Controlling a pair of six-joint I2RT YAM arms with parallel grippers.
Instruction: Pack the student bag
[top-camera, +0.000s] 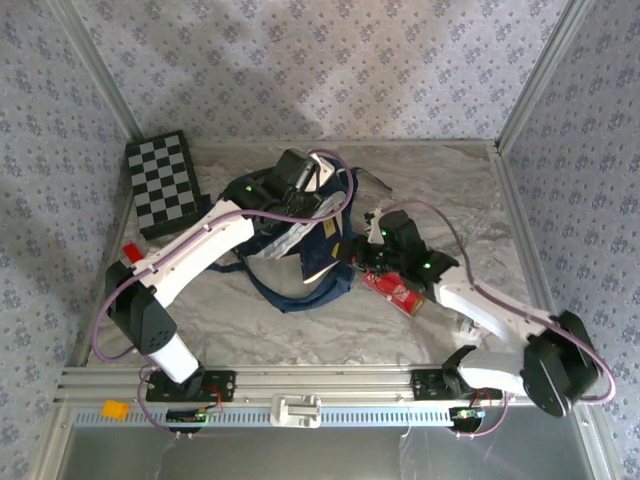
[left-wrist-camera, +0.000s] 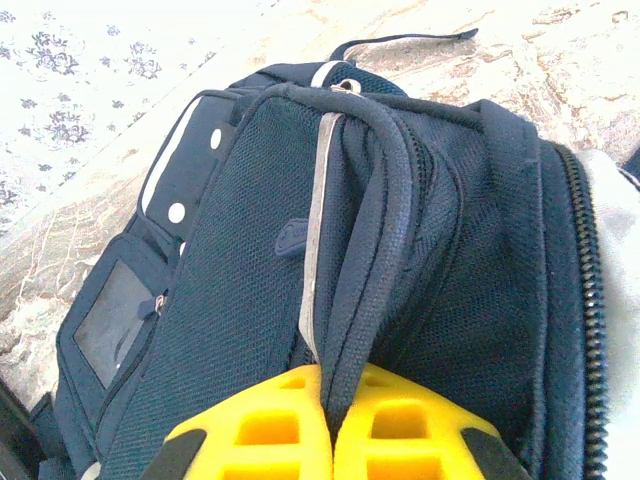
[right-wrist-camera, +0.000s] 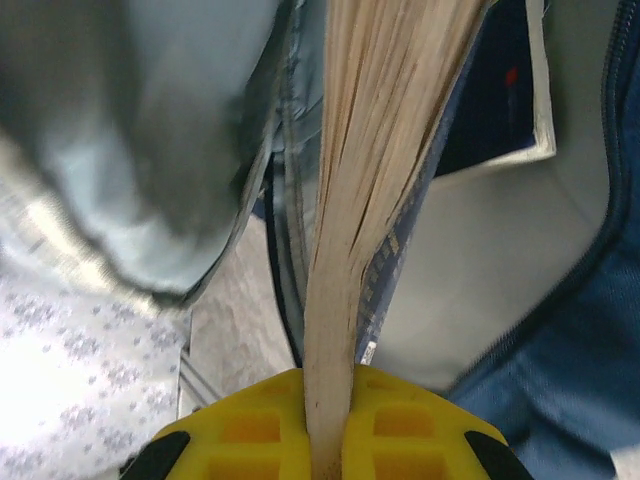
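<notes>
The large navy blue fabric backpack with white trim (top-camera: 300, 262) lies slumped in the middle of the table, its mouth turned to the right. The left gripper (left-wrist-camera: 330, 425) is clenched on a fold of the bag's navy mesh at the far side, lifting it. The right gripper (right-wrist-camera: 328, 425) is clamped on a thick book with cream page edges and a dark blue cover (right-wrist-camera: 352, 180). It holds the book edge-on, and the book's far end sits between the pale grey lining walls of the opening.

To my eye the step is sliding that book into the main compartment. To do it well, the left arm should hold the fabric high and taut so the mouth does not sag. The right should push along the book's length, parallel to the lining, so the cover clears the black zip teeth (left-wrist-camera: 585, 300). It should let go only once the book sits deep enough not to slip out.

Just right of the bag, a flat red packet (top-camera: 396, 291) lies beside the right arm. The tabletop is a grey-white marbled sheet (top-camera: 230, 310), and a black-and-white checkered board (top-camera: 163, 184) rests at its far left. Pale walls with a small floral print (top-camera: 300, 60) close the space in, and a ribbed aluminium rail (top-camera: 330, 385) runs along the near edge.
</notes>
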